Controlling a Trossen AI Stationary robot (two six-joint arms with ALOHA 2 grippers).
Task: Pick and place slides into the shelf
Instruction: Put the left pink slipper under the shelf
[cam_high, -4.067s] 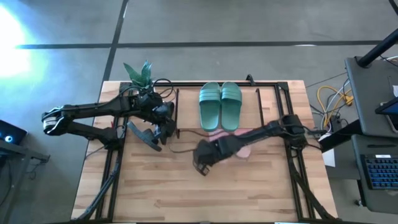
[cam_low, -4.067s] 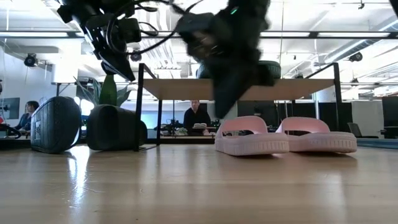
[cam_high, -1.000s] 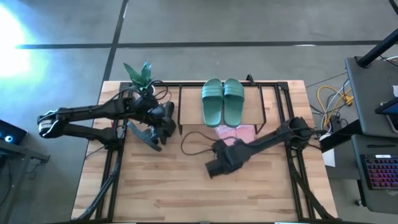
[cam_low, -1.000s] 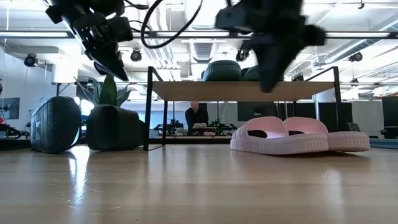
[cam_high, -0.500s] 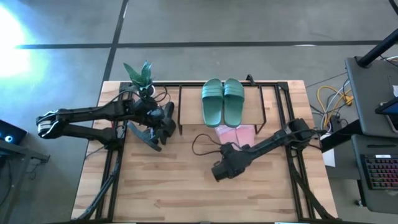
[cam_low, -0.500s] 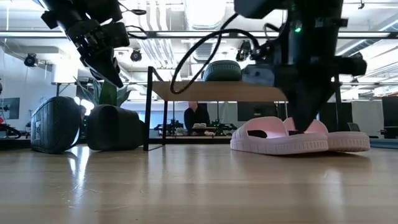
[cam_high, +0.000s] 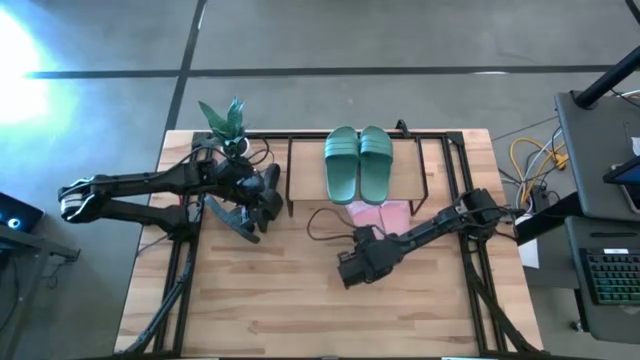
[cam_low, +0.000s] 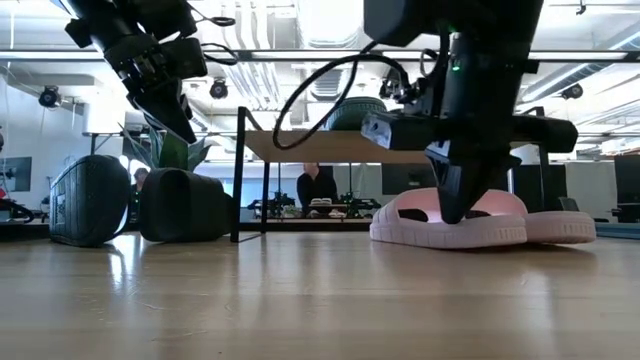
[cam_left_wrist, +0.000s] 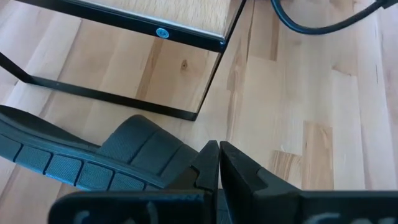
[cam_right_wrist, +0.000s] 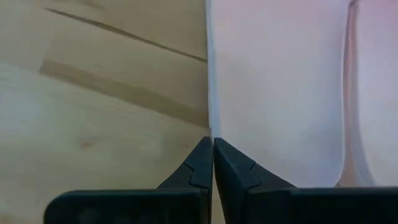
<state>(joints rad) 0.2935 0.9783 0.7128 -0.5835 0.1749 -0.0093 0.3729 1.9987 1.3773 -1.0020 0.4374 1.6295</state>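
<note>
Since 0.5 s ago the right gripper (cam_right_wrist: 212, 163) has edged in toward the pale pink pair (cam_high: 379, 214), its fingers pressed together and empty at the heel edge of 1 slide. That pair lies just beyond it, under the shelf (cam_high: 420, 160), long axes running away toward the green pair (cam_high: 357, 165) on top. The left gripper (cam_left_wrist: 218, 167), also closed, hangs over the black slide (cam_left_wrist: 93, 158).

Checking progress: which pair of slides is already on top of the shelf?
The dark green pair lies on the shelf's top board; the pink pair sits below it, the black ones beside it.
</note>
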